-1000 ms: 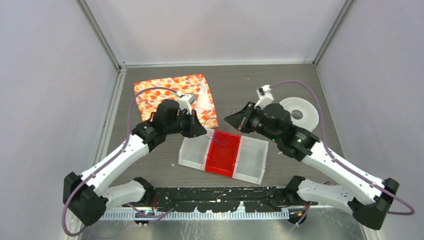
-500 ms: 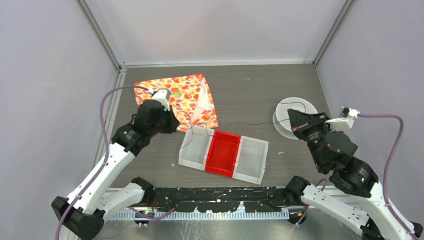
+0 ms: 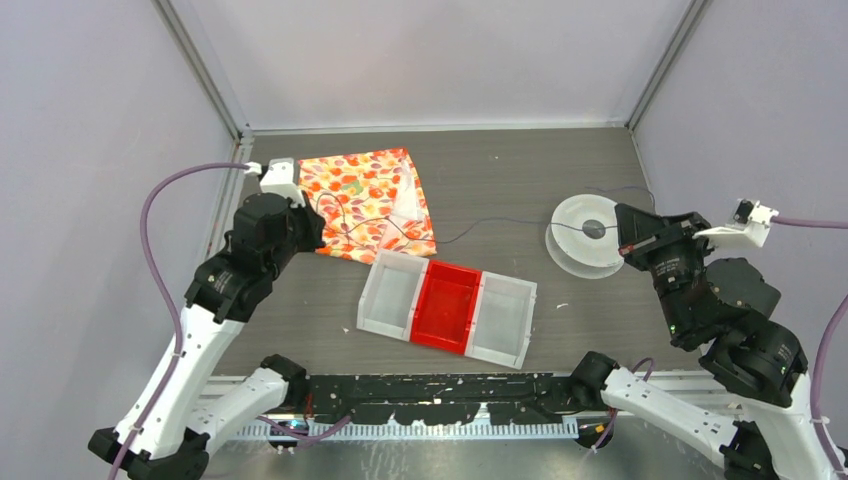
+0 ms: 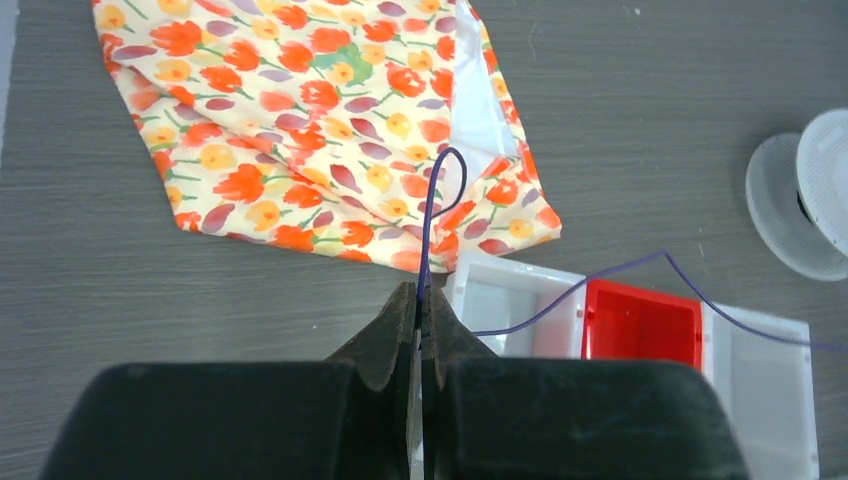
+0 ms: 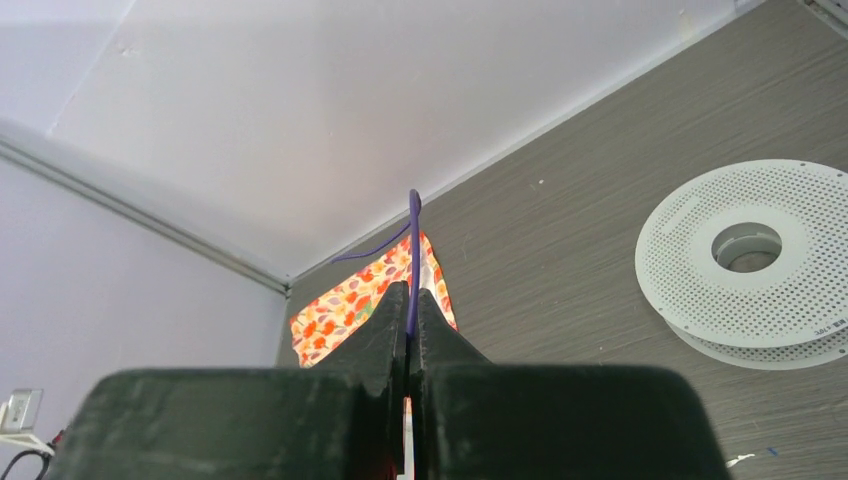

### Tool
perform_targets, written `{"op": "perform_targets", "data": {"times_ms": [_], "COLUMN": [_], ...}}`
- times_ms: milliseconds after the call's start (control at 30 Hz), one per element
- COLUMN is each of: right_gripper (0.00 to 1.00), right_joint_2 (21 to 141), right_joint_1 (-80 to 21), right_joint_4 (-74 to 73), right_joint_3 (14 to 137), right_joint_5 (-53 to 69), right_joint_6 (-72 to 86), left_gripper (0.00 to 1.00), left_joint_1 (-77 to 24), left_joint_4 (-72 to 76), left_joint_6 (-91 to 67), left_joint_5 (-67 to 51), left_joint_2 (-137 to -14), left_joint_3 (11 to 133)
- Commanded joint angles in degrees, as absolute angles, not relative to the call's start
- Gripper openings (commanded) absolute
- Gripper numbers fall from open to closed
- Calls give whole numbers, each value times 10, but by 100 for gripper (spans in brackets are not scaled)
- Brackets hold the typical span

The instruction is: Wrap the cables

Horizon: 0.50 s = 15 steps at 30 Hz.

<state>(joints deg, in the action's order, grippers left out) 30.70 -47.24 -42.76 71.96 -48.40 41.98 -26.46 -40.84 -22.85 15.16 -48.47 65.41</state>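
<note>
The cable (image 3: 500,222) is a hair-thin dark blue wire strung across the table between my two grippers. My left gripper (image 3: 317,224) is over the left edge of the floral cloth (image 3: 370,185). In the left wrist view it (image 4: 418,297) is shut on the cable (image 4: 446,185), which makes a small loop above the tips and trails right over the tray. My right gripper (image 3: 622,224) is at the right edge of the white spool (image 3: 580,250). In the right wrist view it (image 5: 410,297) is shut on the cable (image 5: 413,235), which rises from the tips.
A three-part tray (image 3: 505,320) with a red middle compartment (image 3: 447,305) lies in the centre, also in the left wrist view (image 4: 640,325). The perforated spool (image 5: 760,260) lies flat at right. Walls close in the table at the back and both sides.
Both grippers have moved apart from the table's centre: the left one to the left over the cloth, the right one to the right past the spool. The cable now stretches between them.
</note>
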Motion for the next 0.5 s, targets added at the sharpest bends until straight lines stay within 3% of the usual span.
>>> {"op": "perform_targets", "data": {"times_ms": [0,67,133,333,433,467], "right_gripper": [0,1,1,1,1,1], "right_joint_2": [349,350,345,367,421,433], "right_joint_1": [-473,-474,-473,-473,-474,-474], "right_joint_4": [-445,-443,-429,-404,-416,-429], "right_joint_3": [769,773,768,760,768,775], "right_joint_5": [-444,-438,-431,-378,-345,-340], "right_joint_6": [364,362,360,343,354,359], "left_gripper": [0,1,0,1,8,5], "left_joint_1": [-263,-264,-264,-264,-264,-263], "left_joint_4": [-427,-432,-448,-425,-373,-367], "left_joint_6": [-181,-186,-203,-245,-267,-271], "left_joint_5": [59,-52,-89,-106,-98,-87], "left_joint_2": [-469,-464,-460,-448,-479,-497], "left_joint_3": [671,675,671,580,574,582]}}
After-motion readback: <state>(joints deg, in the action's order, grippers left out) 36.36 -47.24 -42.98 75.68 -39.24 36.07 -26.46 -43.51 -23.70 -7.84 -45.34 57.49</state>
